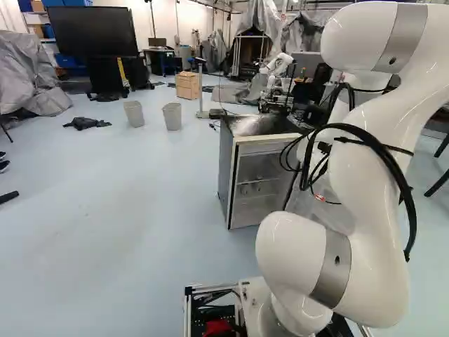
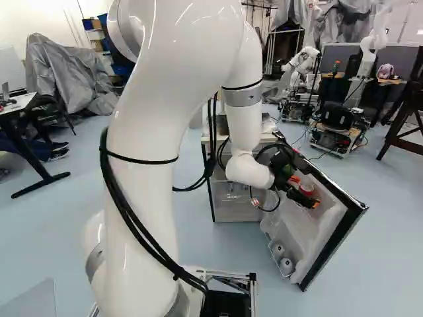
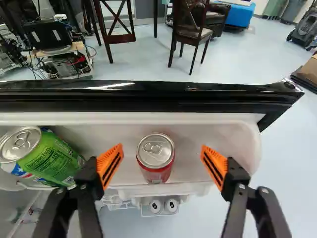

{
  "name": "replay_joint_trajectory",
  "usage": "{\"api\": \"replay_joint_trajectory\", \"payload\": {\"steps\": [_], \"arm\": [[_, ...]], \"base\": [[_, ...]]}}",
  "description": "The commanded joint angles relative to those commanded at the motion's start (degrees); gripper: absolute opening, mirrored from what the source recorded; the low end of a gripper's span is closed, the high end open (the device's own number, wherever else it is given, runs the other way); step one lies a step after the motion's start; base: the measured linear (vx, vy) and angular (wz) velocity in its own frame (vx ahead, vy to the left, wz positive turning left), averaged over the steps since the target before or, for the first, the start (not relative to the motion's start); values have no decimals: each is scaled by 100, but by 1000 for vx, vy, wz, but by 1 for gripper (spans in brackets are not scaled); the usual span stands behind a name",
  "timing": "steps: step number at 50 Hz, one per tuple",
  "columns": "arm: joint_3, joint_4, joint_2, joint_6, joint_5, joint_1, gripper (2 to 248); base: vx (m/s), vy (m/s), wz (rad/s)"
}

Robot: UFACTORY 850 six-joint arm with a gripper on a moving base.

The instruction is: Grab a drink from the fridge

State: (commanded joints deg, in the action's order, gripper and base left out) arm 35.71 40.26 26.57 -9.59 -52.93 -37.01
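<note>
1. Red can (image 3: 157, 171) was sitting in the white door shelf (image 3: 225, 144) of the open fridge (image 1: 226, 172), silver lid facing the wrist camera. In the right base view, the gripper (image 2: 305, 191) was right up at that door (image 2: 332, 228).
2. Fingers were spread wide, honestly. The can sat between the two orange pads (image 3: 110, 163), with a gap on both sides, so neither one was touching it.
3. Green can (image 3: 52, 156) was leaning at a slant in the same shelf, next to one finger, which covered a bit of it. Another can peeked out from behind it, but most of that one was hidden, so no clue what it was.
4. Couldn't see the red can's bottom, the shelf's front lip got in the way. From the left base view, the white arm (image 1: 368, 210) blocked the gripper completely. Stuff inside the fridge was too faint to name.
5. Lower on the door were two small round white things (image 3: 163, 206), side by side.
6. Room-wise: pale blue floor (image 1: 119, 232), two grey bins (image 1: 173, 116), a big dark screen (image 1: 91, 31), a wooden chair (image 3: 190, 32) past the door and another robot (image 2: 305, 63) further back.
</note>
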Motion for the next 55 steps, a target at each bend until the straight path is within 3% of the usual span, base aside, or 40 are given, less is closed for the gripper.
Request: {"api": "replay_joint_trajectory", "payload": {"steps": [1, 5, 6, 10, 11, 15, 16, 55], "arm": [[0, 0, 0, 0, 0, 0, 200], [0, 0, 0, 0, 0, 0, 200], [0, 0, 0, 0, 0, 0, 163], [0, 0, 0, 0, 0, 0, 163], [0, 0, 0, 0, 0, 0, 124], [0, 0, 0, 0, 0, 0, 124], [0, 0, 0, 0, 0, 0, 96], [-67, 0, -47, 0, -28, 45, 95]], "base": [[0, 0, 0], [0, 0, 0], [0, 0, 0], [0, 0, 0], [0, 0, 0], [0, 0, 0], [0, 0, 0], [0, 0, 0]]}}
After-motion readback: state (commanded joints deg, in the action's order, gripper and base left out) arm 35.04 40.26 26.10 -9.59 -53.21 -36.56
